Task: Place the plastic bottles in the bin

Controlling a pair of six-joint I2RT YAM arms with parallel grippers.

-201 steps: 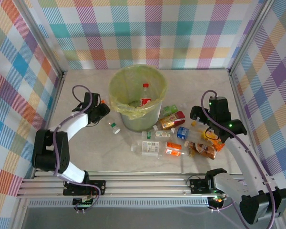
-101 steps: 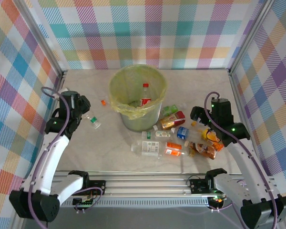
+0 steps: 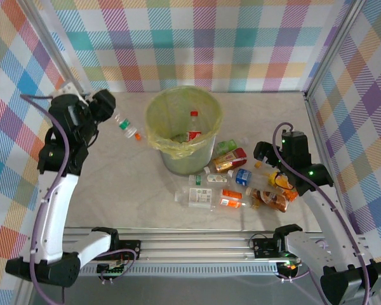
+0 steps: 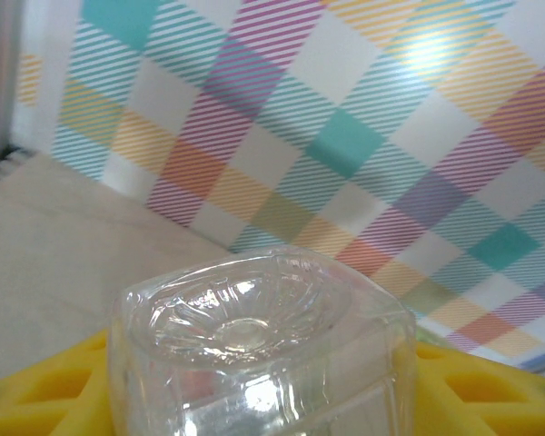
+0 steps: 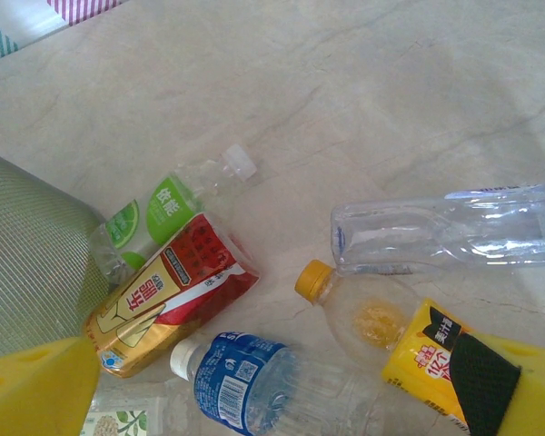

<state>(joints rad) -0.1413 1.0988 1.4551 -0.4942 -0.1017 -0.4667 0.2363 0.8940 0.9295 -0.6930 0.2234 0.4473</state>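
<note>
1. Up on the left, the left gripper [image 3: 116,118] pinches a clear bottle with a green label [image 3: 123,124] across its body. The wrist view shows its squarish moulded base [image 4: 254,350] between the yellow fingers [image 4: 45,395]. The bottle hangs in the air just left of the bin's rim, not over the opening.
2. Mid-desk stands the bin [image 3: 168,147], bag folded over its rim, with a red-labelled bottle [image 3: 193,128] inside.
3. To the right of the bin, the right gripper [image 3: 261,154] hovers spread wide and empty. Below it on the desk [image 3: 127,190] lie a lime-label bottle [image 5: 154,218], a red-and-gold carton [image 5: 168,295], a blue-label bottle [image 5: 245,381], a long clear bottle [image 5: 445,232] and an orange-capped bottle [image 5: 363,313].
4. Most of them look empty, so probably light. Their thin walls should dent under a hard squeeze, and the smooth round ones may slip or roll.
5. The best hold is likely across mid-body at the label, jaws square to the long axis. The necks look too narrow for a sure hold.
</note>
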